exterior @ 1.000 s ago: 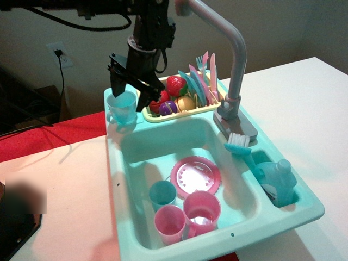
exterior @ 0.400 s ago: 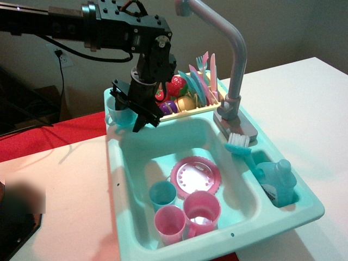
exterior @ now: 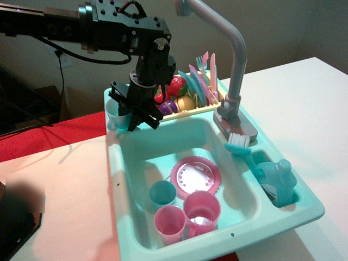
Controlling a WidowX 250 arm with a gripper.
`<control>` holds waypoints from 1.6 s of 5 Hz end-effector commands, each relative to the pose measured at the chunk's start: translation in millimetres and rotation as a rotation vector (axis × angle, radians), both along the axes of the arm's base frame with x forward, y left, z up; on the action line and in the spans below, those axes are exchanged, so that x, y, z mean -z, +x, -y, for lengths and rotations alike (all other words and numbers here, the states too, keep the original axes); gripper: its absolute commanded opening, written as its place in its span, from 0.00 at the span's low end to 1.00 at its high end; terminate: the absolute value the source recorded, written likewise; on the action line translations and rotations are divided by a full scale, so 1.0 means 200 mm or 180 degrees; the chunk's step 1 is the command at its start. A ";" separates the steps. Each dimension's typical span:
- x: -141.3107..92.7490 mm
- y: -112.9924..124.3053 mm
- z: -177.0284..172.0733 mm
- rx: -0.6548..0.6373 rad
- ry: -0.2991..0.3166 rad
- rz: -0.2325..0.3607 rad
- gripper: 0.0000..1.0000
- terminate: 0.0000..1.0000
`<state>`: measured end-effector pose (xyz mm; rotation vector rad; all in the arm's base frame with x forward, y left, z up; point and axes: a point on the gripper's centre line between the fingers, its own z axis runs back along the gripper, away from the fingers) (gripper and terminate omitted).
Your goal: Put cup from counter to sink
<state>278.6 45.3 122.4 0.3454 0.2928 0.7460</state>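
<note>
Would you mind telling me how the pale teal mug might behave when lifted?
The cup looks like thin translucent plastic, so probably light and stiff. Its glossy wall may slip in the pincer. Being wider at the rim, it might tip if nudged.

Cup (exterior: 115,112) on counter (exterior: 117,179) behind sink (exterior: 142,157), gripper (exterior: 133,109) around it

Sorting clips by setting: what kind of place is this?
Likely a lab or room tabletop with a toy kitchen set, not a real kitchen: a plastic sink with a grey faucet, a dish rack of toy food, and a wall outlet behind.
</note>
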 end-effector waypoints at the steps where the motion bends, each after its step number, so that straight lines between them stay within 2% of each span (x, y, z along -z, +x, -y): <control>1: -0.11 0.05 0.05 0.0064 0.0027 0.0258 0.00 0.00; 3: -0.18 0.23 0.29 0.0330 -0.0019 0.0349 0.00 0.00; 5: -0.15 0.27 0.55 0.0318 -0.0347 0.0358 0.00 0.00; 6: 0.00 0.20 0.45 0.0170 -0.0148 0.0245 0.00 0.00; 8: 0.26 0.14 0.34 0.0082 0.0077 0.0255 0.00 0.00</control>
